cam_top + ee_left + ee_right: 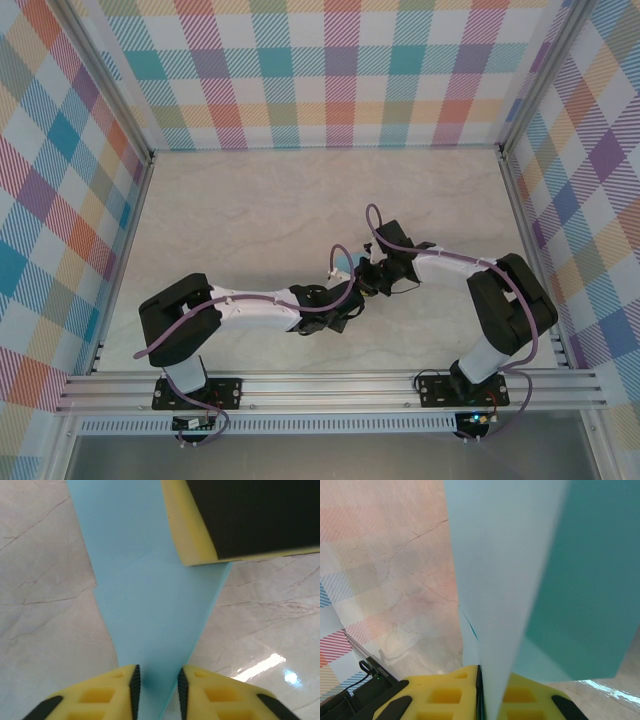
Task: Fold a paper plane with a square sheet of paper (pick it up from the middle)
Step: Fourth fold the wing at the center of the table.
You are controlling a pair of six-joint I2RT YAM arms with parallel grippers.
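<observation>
The square sheet of paper is folded into a slim, tapering light blue paper plane point(150, 595), held in the air above the table. My right gripper point(492, 676) is shut on it, and the paper point(505, 580) rises straight out from between its pads. One of the right fingers point(195, 535) shows at the top of the left wrist view, lying over the wider part of the paper. My left gripper point(158, 682) straddles the narrow end with its pads apart and a sliver of gap on the right side. Both grippers, left point(350, 292) and right point(374, 272), meet over the middle of the table.
The marble tabletop point(250, 220) lies beneath both grippers. Plaid walls point(330, 70) enclose the back and both sides. An aluminium rail point(330, 390) carrying the arm bases runs along the near edge.
</observation>
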